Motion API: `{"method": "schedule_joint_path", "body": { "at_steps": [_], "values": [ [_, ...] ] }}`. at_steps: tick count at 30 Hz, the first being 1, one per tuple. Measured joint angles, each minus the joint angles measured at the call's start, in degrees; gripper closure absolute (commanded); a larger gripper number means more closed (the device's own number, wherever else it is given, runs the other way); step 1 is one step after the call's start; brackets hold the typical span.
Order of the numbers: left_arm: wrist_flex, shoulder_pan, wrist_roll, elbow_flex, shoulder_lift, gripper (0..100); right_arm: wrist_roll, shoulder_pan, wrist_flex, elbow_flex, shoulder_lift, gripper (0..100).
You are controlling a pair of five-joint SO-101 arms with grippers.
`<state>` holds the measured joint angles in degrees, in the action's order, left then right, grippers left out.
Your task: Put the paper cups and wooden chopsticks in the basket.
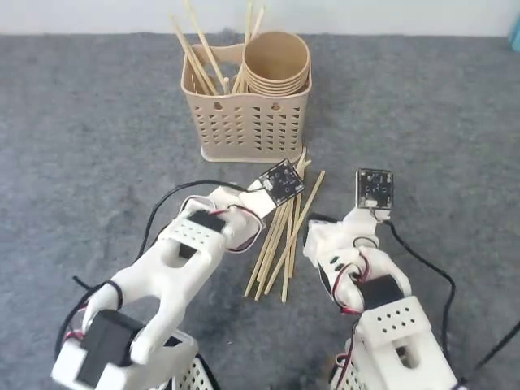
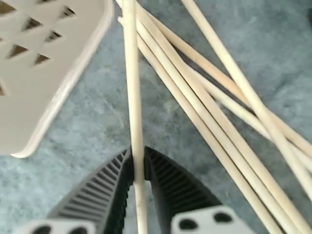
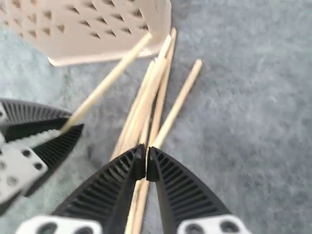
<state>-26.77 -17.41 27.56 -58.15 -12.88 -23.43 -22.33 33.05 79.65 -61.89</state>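
A beige perforated basket [image 1: 244,122] stands at the back of the grey carpet. It holds a stack of paper cups [image 1: 276,61] and several upright wooden chopsticks [image 1: 199,53]. More chopsticks [image 1: 284,240] lie loose in front of it, between the two arms. My left gripper [image 2: 138,163] is shut on one chopstick [image 2: 132,87], just above the pile and close to the basket wall [image 2: 44,73]. My right gripper [image 3: 146,156] hovers shut by the right side of the pile's middle, with nothing visibly between its jaws. The left gripper [image 3: 58,131] and its raised chopstick [image 3: 109,80] show beside it.
The carpet [image 1: 422,122] is open to the right and left of the basket. Both arm bodies [image 1: 179,268] crowd the front, with cables [image 1: 422,268] trailing on the right. The basket's corner [image 3: 87,29] is close to both grippers.
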Motion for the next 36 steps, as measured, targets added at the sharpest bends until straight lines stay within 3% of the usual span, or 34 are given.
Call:
{"method": "schedule_joint_path", "body": {
  "at_steps": [8, 18, 23, 27, 36],
  "values": [
    [11.5, 0.0, -2.5, -9.9, -8.1, 99, 0.0, 0.0, 0.0, -13.4, 17.5, 96.9],
    [19.3, 2.3, -2.5, -12.5, -8.9, 99, -4.2, 0.1, 0.0, -30.8, 46.3, 96.2],
    [29.2, 2.4, -2.7, -18.2, -9.2, 99, -4.2, 3.1, 0.0, -39.8, 59.7, 83.6],
    [32.9, 2.5, -5.2, -19.3, -9.2, 99, -4.2, 6.3, 0.0, -43.8, 65.1, 82.1],
    [33.5, 2.5, -6.3, -19.3, -9.2, 99, -4.2, 6.3, -2.3, -44.7, 67.0, 86.1]
  ]
}}
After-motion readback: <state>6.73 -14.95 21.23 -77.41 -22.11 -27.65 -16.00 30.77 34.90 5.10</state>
